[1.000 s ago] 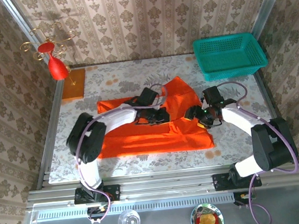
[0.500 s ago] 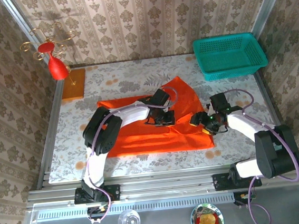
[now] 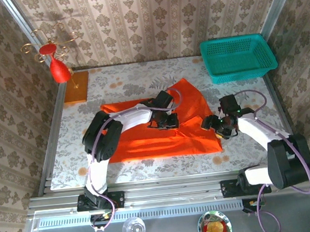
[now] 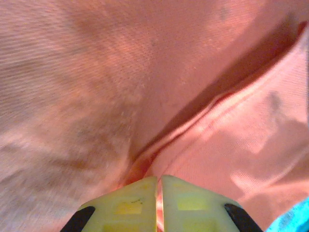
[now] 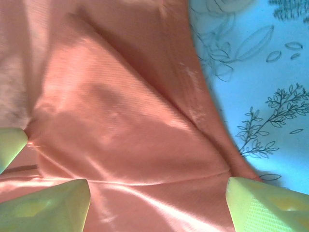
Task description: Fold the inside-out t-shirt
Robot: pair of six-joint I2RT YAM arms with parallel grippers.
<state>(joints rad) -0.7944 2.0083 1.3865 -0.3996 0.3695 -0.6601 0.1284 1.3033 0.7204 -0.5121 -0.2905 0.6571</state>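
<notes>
Shirt [image 3: 146, 141] lies flat on the surface [image 3: 129, 80] under both hands. Left hand [image 4: 158, 182] is pinching a fold of it, right hand [image 5: 154, 195] is spread wide above its edge.

left gripper [image 4: 159, 205] pinching orange t-shirt [image 4: 145, 82] fold

From above, the left claw [image 3: 166, 123] covers the fold of t-shirt [image 3: 147, 144] it pinches; close up, its fingers [image 4: 125, 208] run off the bottom edge.
</notes>
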